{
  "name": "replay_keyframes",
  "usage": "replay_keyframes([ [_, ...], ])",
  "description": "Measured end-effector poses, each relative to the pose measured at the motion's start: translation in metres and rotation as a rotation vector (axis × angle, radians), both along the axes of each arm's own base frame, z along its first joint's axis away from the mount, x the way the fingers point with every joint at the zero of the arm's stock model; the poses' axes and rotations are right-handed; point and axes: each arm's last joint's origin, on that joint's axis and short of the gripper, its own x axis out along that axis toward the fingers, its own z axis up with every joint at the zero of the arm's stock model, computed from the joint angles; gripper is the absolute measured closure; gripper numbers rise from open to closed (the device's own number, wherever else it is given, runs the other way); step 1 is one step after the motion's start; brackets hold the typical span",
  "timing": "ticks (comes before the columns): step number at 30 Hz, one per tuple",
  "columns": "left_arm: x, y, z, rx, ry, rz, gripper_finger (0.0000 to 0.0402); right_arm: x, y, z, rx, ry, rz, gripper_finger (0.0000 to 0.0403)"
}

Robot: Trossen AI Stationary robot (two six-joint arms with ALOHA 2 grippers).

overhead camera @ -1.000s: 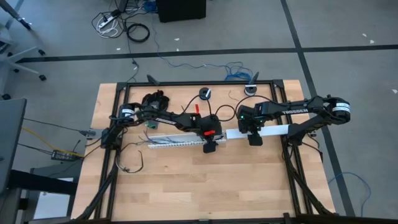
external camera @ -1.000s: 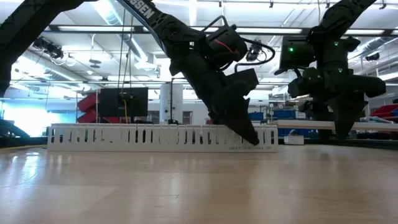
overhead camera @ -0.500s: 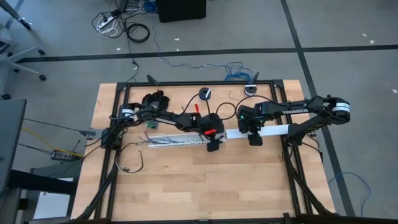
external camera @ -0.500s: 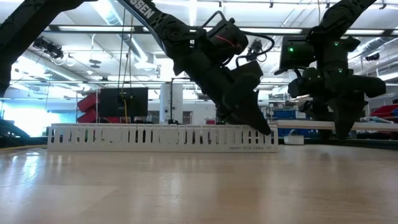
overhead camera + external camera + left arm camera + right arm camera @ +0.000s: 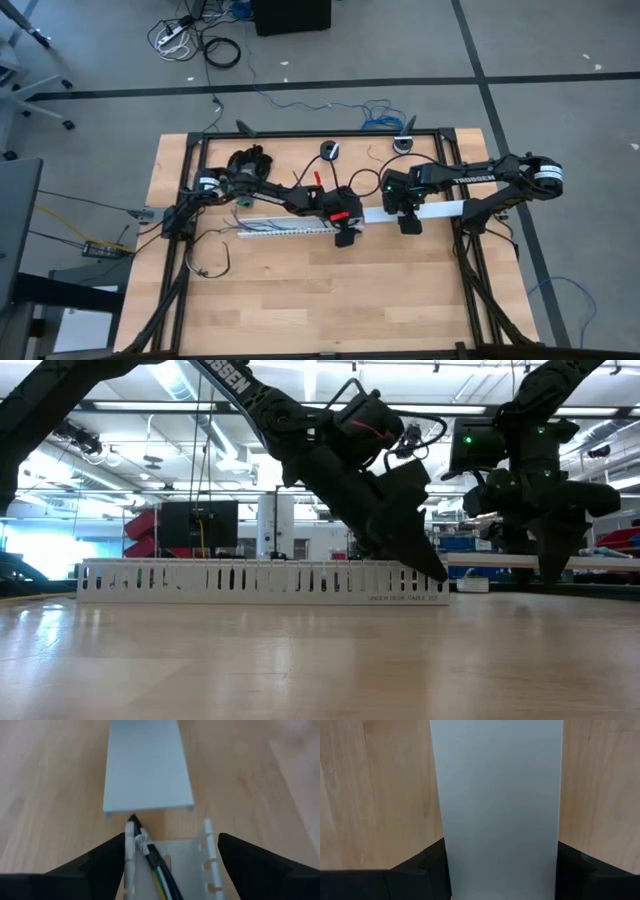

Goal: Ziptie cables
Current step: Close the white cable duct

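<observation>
Our left gripper (image 5: 344, 238) has slid toward three o'clock along the slotted duct (image 5: 285, 227), jaws spread astride it; the cables (image 5: 152, 862) lie inside, unzipped. Our right gripper (image 5: 410, 226) stays, jaws pinching the duct cover (image 5: 497, 805).

A wooden table (image 5: 300, 300) framed by black rails was seen from above. A white slotted duct (image 5: 285, 227) lay along its middle, with cables (image 5: 152, 865) laid inside its channel. A flat white cover strip (image 5: 435, 211) lay in line with the duct's end, just beyond it. Two small round dark objects (image 5: 328, 150) were set near the far rail. A thin dark loose wire (image 5: 212, 262) was lying near the left rail.
</observation>
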Motion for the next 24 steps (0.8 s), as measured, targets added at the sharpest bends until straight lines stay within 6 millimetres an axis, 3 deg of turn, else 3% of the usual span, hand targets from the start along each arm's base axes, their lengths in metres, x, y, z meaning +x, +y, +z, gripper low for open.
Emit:
replay_keyframes([
  [16, -0.0009, 0.0014, -0.0028, 0.034, 0.019, 0.038, 0.0100, 0.0000, -0.0002, 0.0000, -0.005, 0.002, -0.008, 0.0168],
  [24, -0.0012, 0.0053, -0.0030, 0.040, 0.021, 0.051, 0.0126, 0.0000, -0.0001, 0.0001, -0.001, 0.001, -0.007, 0.0168],
])
